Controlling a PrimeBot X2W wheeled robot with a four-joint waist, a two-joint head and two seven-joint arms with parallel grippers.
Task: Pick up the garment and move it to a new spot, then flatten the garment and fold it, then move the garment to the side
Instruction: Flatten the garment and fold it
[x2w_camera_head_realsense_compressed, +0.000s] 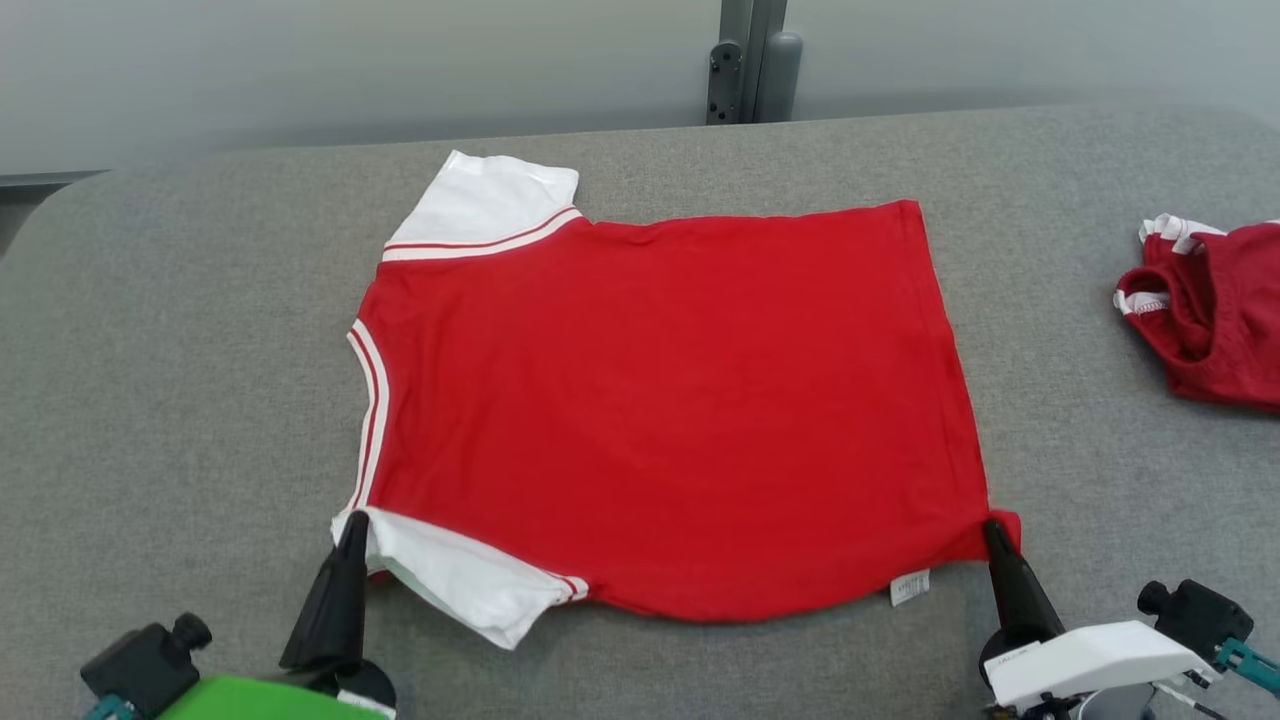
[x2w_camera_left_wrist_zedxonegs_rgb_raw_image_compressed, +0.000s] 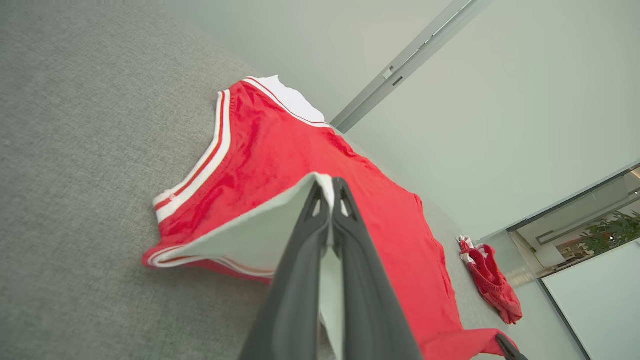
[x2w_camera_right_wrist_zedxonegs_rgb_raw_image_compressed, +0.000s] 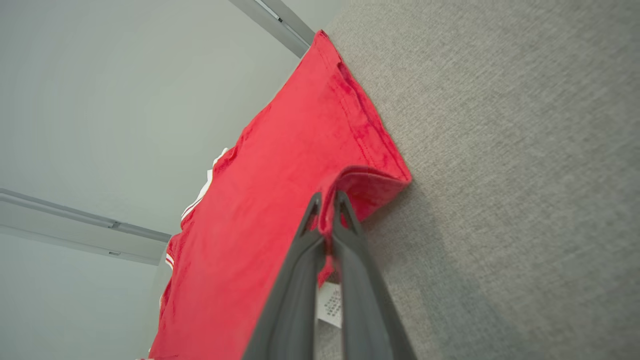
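Our left gripper (x2w_camera_head_realsense_compressed: 354, 520) sits at the lower left of the head view, its two dark fingers pressed together on the edge of the near white sleeve (x2w_camera_head_realsense_compressed: 460, 580) of a red T-shirt (x2w_camera_head_realsense_compressed: 660, 400). In the left wrist view, the left gripper (x2w_camera_left_wrist_zedxonegs_rgb_raw_image_compressed: 327, 186) has the white cloth caught between its fingers, and the sleeve (x2w_camera_left_wrist_zedxonegs_rgb_raw_image_compressed: 250, 235) is raised off the bench there.

Our right gripper (x2w_camera_head_realsense_compressed: 993, 528) is at the lower right, its fingers pinching the near hem corner of the T-shirt. The right wrist view shows the red cloth (x2w_camera_right_wrist_zedxonegs_rgb_raw_image_compressed: 280, 190) bunched up and clamped between the closed fingers of the right gripper (x2w_camera_right_wrist_zedxonegs_rgb_raw_image_compressed: 327, 199). A small white care label (x2w_camera_right_wrist_zedxonegs_rgb_raw_image_compressed: 330, 302) hangs just behind the fingertips, and in the head view this label (x2w_camera_head_realsense_compressed: 910, 587) lies on the shirt's near edge.

We see the T-shirt spread nearly flat in the middle of the grey cloth-covered bench (x2w_camera_head_realsense_compressed: 150, 400). Its striped neckline is toward our left and its hem toward our right. The far white sleeve (x2w_camera_head_realsense_compressed: 490, 200) lies flat at the back left.

A second red garment (x2w_camera_head_realsense_compressed: 1210, 310) with white trim lies crumpled at the bench's right edge, well apart from the T-shirt. A grey metal post (x2w_camera_head_realsense_compressed: 750, 60) stands against the pale wall behind the bench.
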